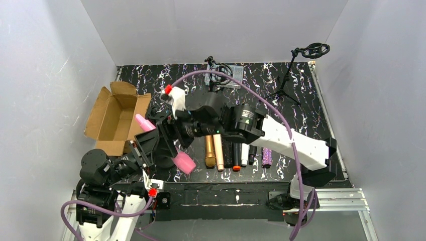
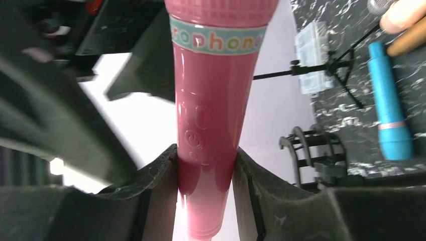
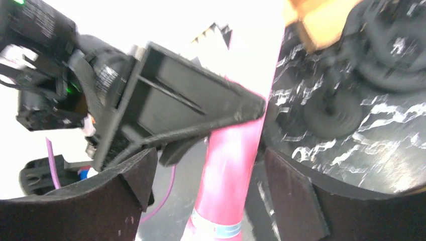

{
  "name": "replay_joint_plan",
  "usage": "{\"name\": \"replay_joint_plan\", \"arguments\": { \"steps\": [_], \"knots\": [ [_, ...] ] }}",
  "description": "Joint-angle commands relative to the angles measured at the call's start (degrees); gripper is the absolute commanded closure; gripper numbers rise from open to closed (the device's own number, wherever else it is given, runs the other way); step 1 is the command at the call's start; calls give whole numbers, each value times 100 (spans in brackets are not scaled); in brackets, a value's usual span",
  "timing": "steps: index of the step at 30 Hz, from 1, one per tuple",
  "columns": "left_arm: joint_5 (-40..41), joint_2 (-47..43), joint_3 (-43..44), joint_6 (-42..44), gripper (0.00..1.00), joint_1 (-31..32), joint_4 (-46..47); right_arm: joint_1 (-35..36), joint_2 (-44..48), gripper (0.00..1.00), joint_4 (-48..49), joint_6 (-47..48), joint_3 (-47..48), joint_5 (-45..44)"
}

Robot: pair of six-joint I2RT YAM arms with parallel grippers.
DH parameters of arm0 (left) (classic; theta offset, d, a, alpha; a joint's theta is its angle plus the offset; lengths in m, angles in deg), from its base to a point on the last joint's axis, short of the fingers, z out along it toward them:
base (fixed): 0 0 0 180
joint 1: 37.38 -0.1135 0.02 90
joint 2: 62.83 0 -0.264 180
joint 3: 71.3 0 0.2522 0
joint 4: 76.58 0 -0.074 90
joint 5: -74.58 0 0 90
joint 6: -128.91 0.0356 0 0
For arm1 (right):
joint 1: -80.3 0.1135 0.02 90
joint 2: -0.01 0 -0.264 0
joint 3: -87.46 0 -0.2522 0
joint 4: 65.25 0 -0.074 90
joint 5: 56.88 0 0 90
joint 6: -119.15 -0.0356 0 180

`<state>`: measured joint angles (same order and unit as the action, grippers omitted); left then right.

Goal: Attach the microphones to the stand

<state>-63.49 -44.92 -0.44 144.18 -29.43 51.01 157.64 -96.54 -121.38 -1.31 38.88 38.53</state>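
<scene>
Left wrist view: the left gripper [image 2: 206,165] is clamped on the pink microphone [image 2: 213,100], and both black pads press on the lower handle. The head, at 12 o'clock, is cut off by the frame edge. A teal band carries coloured letters, of which only "rophone" can be read. Raised marks lower on the handle are too faint to read.

In the right wrist view the right gripper [image 3: 206,175] stands with jaws apart around the same pink handle, with a gap on each side. The left gripper's black body covers the upper part, and the picture is blurred.

From above, both arms meet over the left half of the table [image 1: 301,108] and hide most of the pink microphone. At 3 o'clock from it lie the gold microphone [image 1: 209,150], the peach microphone [image 1: 219,154] and the purple glitter microphone [image 1: 267,156], with their upper ends hidden under the right arm. The stand [image 1: 289,73] is upright at 1 o'clock, well apart.
</scene>
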Motion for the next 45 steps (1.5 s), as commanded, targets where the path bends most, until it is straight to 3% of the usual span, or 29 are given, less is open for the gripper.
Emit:
{"name": "replay_joint_plan", "arguments": {
  "steps": [1,5,10,16,19,24,35,38,41,42,44,45],
  "knots": [
    [205,197,417,-2262,100,-3,7,-307,59,5,183,785,1167,-368],
    [975,327,719,-4934,100,-6,49,-815,412,2,672,1177,1182,-439],
    [1648,424,794,-8341,100,-3,208,-1346,1122,2,1387,1428,220,-275],
    [1924,632,730,-10984,100,-3,718,-1457,1784,2,1997,1815,-1056,76],
    [1586,786,766,-11519,100,-12,1014,-1467,1862,2,2416,1802,-1470,761],
    [746,957,726,-11800,100,-12,1419,-1467,1418,2,2973,1526,-1398,1852],
    [321,996,543,-11789,98,-12,1726,-1347,514,3,4000,881,-1066,2478],
    [341,1041,477,-11738,98,-12,1736,-1276,405,14,4059,841,-1096,2359],
    [473,1099,449,-11674,96,-12,1632,-1274,432,37,4060,887,-1191,2053],
    [517,1135,450,-11623,92,-12,1568,-1274,474,50,4086,932,-1241,1939],
    [704,1196,486,-11531,62,-15,1416,-1274,542,83,4071,1075,-1280,1614],
    [813,1223,508,-11492,53,-13,1365,-1274,557,98,4012,1170,-1246,1431]
  ]
}}
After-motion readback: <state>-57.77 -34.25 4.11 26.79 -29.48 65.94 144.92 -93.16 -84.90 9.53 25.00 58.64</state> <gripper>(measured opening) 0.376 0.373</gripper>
